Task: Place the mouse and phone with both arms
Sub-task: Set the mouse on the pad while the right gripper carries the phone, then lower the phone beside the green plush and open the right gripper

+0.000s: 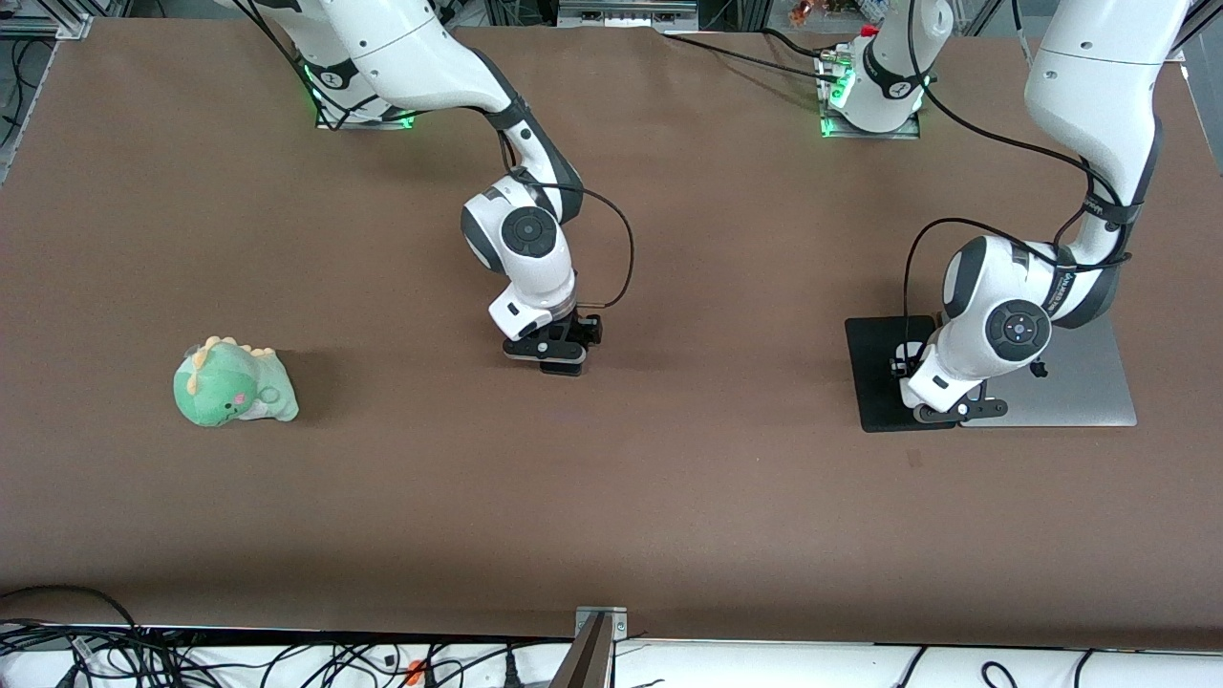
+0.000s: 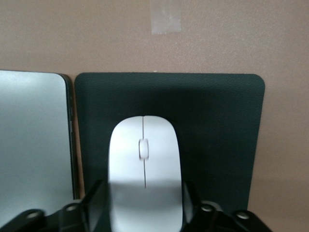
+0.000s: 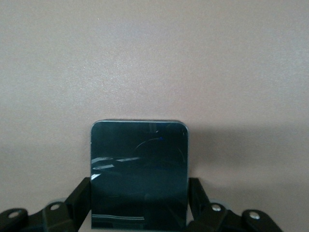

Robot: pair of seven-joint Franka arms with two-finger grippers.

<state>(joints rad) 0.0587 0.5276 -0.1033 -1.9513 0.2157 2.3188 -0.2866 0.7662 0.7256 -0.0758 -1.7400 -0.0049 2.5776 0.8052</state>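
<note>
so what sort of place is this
Most likely a robotics lab or test bench: two white jointed robot arms bolted to a wide brown table, loose black cables along its edge, and metal framing above the arms' bases.

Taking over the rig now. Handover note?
Left gripper: down around the flat white oval mouse; grip unclear.
Right gripper: down around the small black slab phone, mid-table; grip unclear.
Mouse: on the black rectangular pad, beside the silver laptop.
Phone: appears flat on the bare brown table.
Done: mouse looks placed.
Left: close right gripper on phone, place it, retract arms.
</note>
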